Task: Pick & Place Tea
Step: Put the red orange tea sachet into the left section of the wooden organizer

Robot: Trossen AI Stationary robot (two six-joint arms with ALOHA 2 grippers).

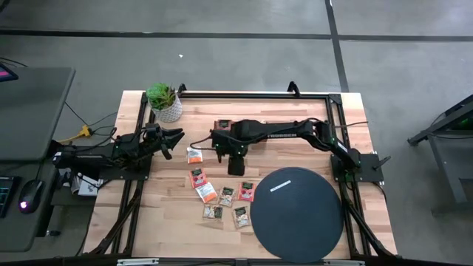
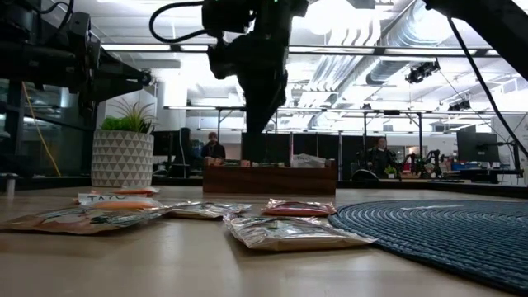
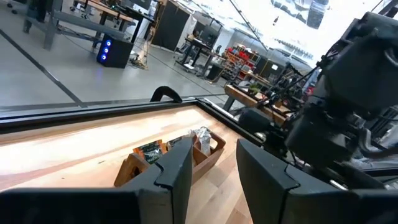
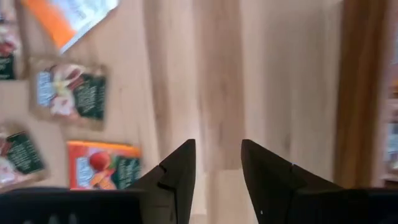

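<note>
Orange and dark green sachets [image 1: 222,195], dark blue-grey ribbed disc [image 1: 298,213].

The tea bags [image 1: 222,198] lie spread on the counter [image 1: 295,151], just left of the round mat [image 1: 298,212]. The tray [image 1: 222,125] sits behind them, near the back edge. The plant pot [image 1: 166,103] stands in the back left corner. The right pincer [image 1: 235,168] hangs above the counter between the tray and the tea bags. The left pincer [image 1: 176,138] is at the left side, below the plant.
</note>
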